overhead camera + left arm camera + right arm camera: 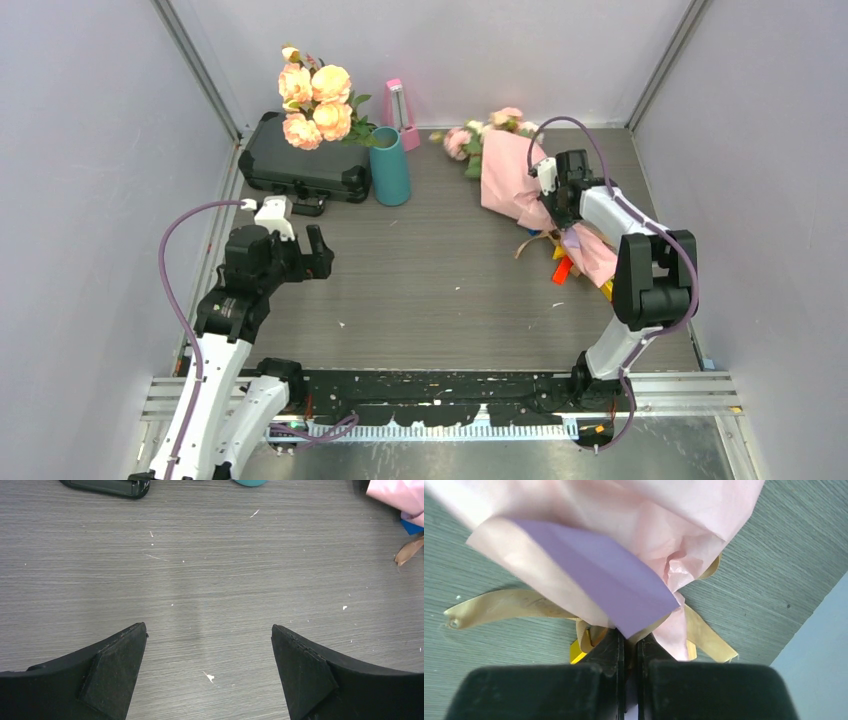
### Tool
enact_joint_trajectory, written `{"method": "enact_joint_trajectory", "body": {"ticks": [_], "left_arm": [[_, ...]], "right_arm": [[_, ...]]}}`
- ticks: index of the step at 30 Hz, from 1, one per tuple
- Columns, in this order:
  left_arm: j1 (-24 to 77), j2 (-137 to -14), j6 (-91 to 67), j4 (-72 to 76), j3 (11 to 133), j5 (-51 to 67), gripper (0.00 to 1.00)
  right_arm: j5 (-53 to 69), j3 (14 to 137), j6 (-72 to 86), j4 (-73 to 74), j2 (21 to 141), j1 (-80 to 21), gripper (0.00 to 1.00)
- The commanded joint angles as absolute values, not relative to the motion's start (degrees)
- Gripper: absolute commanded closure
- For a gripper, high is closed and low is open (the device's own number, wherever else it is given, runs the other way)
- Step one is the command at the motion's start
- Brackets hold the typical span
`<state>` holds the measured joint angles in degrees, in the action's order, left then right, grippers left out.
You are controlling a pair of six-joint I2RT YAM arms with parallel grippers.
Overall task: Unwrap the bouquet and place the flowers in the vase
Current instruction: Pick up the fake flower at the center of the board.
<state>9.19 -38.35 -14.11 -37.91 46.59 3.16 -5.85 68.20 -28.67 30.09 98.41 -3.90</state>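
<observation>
Closest to the right wrist lens, the right gripper [630, 640] is pinching its two black fingers [606, 652] almost together, with only a thin slit between them. A corner of lilac paper from the bouquet [510, 185] is running down into that slit. Tan ribbon [509, 605] is trailing out to both sides of the pinch, and a yellow piece [578, 652] is peeking out just beside the fingers.

One bouquet is lying on its side on the grey table [430, 290], to the right of the vase [390, 168] and well apart from it. Its flowers [480, 135] are pointing towards the back wall, on the end nearer the vase. A few small coloured pieces, among them a red one [562, 270], are lying by the wrapped end, further from the vase.

The left gripper [209, 630] is hanging wide open over bare table, in front of the vase and to its left, gripping nothing.

One teal vase is standing upright. Just left of it, one black case [295, 165] is lying flat. One bunch of peach roses [315, 105], with four full blooms, is rising above the case; whether its stems are sitting in the vase is not clear. One pink metronome-shaped object [397, 105] is standing just behind the vase.
</observation>
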Motion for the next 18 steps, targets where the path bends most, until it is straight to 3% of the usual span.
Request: {"method": "enact_joint_trajectory", "body": {"ticks": [1,12,18], "left_arm": [[9.6,-37.7,-13.4,-35.7,46.9,4.5,0.02],[10.5,-38.0,-14.3,-34.8,47.0,8.0,0.01],[10.8,-35.9,-22.2,-34.8,47.4,11.3,0.07]], "right_arm": [[-6.8,68.5,-24.0,27.6,92.5,-4.0,1.0],[-5.9,67.1,-14.2,25.6,80.1,-4.4,1.0],[-1.3,64.9,-4.7,24.8,75.6,-4.4,1.0]]}}
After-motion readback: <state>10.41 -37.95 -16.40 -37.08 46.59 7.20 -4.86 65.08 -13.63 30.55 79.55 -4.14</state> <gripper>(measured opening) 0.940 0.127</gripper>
